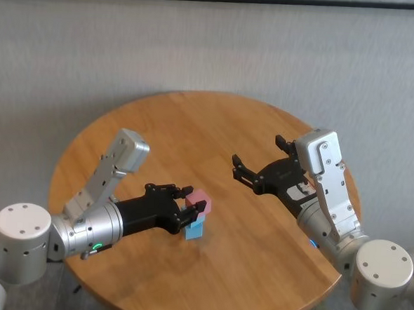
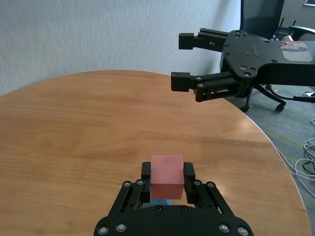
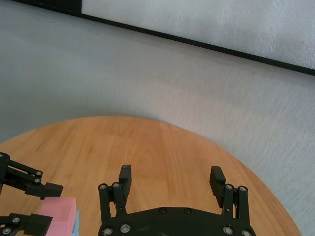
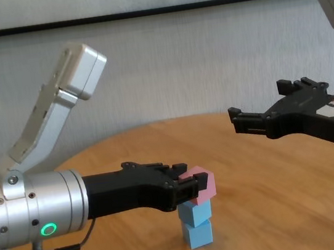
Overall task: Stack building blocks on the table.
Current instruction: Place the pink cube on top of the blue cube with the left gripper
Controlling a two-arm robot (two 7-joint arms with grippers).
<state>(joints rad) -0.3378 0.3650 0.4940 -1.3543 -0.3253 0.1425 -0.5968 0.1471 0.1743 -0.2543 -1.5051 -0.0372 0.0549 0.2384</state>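
Two light blue building blocks stand stacked near the front middle of the round wooden table. A pink block is held just above them, with my left gripper shut on its sides. In the left wrist view the pink block fills the gap between the fingers, with a sliver of blue under it. My right gripper hangs open above the table to the right, apart from the stack, with nothing in it; the right wrist view shows its own spread fingers.
In the left wrist view an office chair and cables on the carpet lie beyond the table's right edge. A grey wall stands behind the table.
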